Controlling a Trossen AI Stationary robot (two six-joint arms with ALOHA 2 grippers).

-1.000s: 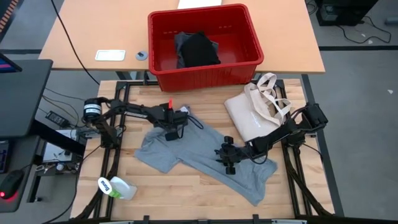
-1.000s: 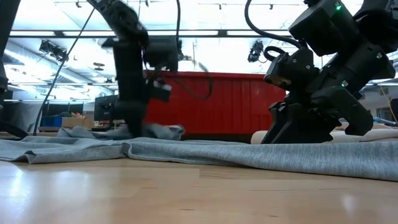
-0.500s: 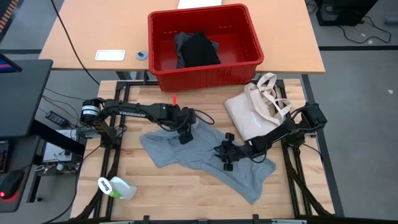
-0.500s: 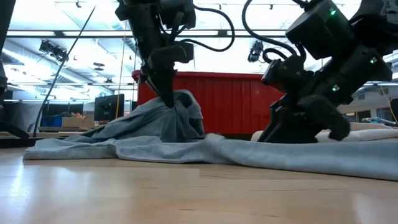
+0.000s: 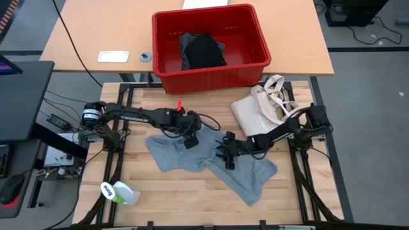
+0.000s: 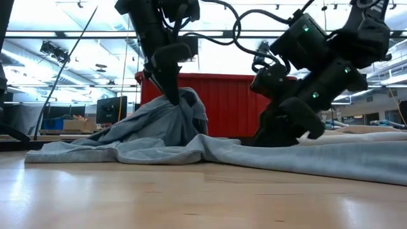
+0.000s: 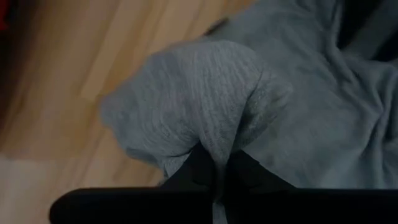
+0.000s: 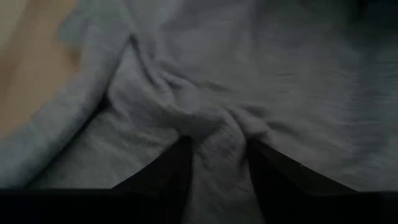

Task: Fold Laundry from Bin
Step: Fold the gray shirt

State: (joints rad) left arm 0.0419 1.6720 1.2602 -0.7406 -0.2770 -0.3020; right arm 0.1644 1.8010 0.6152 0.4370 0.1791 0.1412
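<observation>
Pinching a raised fold of the light grey cotton T-shirt [image 5: 211,163], left tool [image 5: 189,141] has its fingers [image 7: 205,163] pressed together on the cloth and holds that fold up off the wooden table [image 5: 179,204]; low view shows the peak hanging from it. Right tool [image 5: 228,155] sits just beside it toward the right edge, down on the same shirt, fingers [image 8: 177,165] partly spread with a ridge of grey fabric bunched between them. Shirt lies crumpled mid-table, trailing toward the near right corner. Red rectangular plastic bin [image 5: 211,48] stands at the far edge with a black garment [image 5: 203,51] inside. Cream canvas tote bag [image 5: 259,115] rests near the right edge. White bottle with green cap [image 5: 119,191] lies at the near left corner.
</observation>
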